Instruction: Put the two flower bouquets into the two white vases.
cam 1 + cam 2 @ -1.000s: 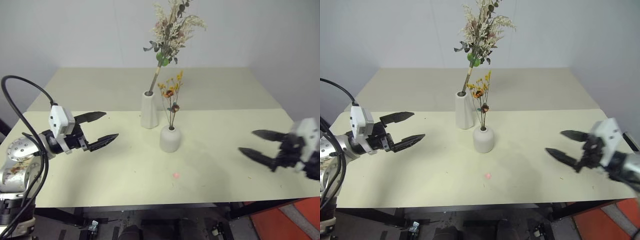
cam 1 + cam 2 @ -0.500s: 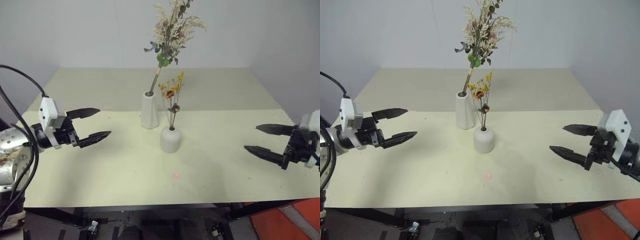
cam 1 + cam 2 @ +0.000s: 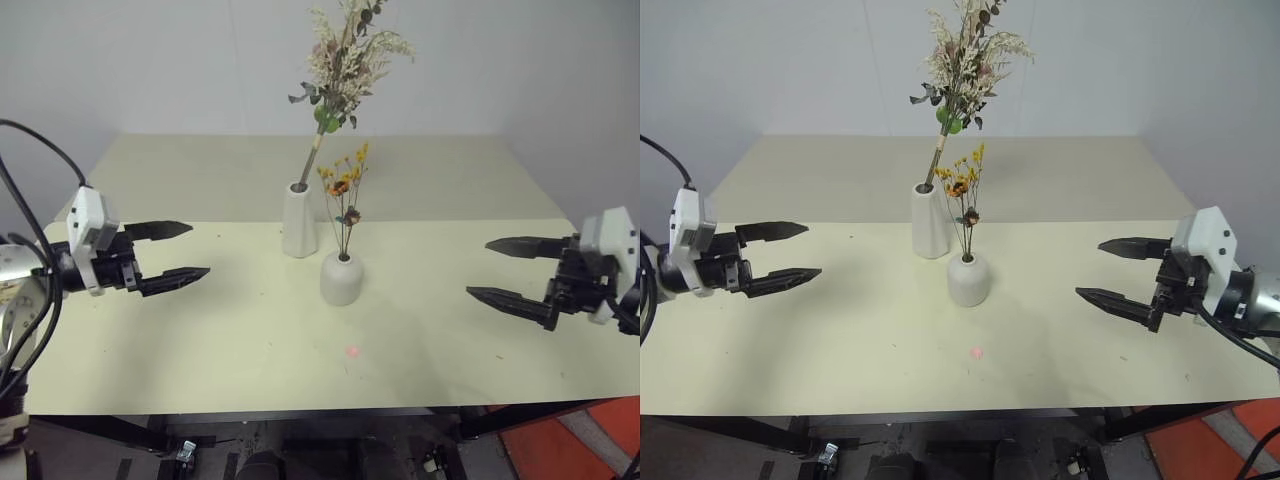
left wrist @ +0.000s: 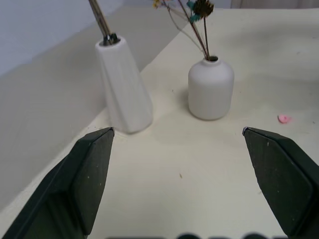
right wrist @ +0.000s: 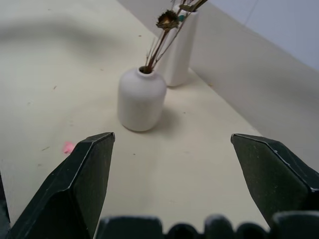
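— Left gripper [image 3: 172, 251] first, from the head camera: where does it sit?

— Out at the left side of the pale yellow tabletop [image 3: 250, 340], held above the surface, black fingers spread wide and empty, pointing inward toward the vases. The right gripper [image 3: 506, 270] mirrors it on the right side, also wide apart with nothing between the fingers, pointing inward too. Both are well apart from the vases.

— And the flowers?

— The bushy dried bunch with pink roses and grey-green leaves [image 3: 345, 55] stands in the tall tapering matte white vase [image 3: 298, 221], its stem leaning a little. Just in front stands the short rounded white vase [image 3: 341, 277], holding the thin sprig with tiny yellow-orange flowers [image 3: 343, 190]. A small pink speck [image 3: 352, 351] lies on the tabletop nearer the robot.

— Left wrist camera?

— Two black fingers [image 4: 87, 172] at the edges, far apart, framing both vases, which stand close together without touching.

— Right wrist camera?

— Same story: fingers [image 5: 84, 177] set wide, the rounded vase nearer, the tall one behind it.
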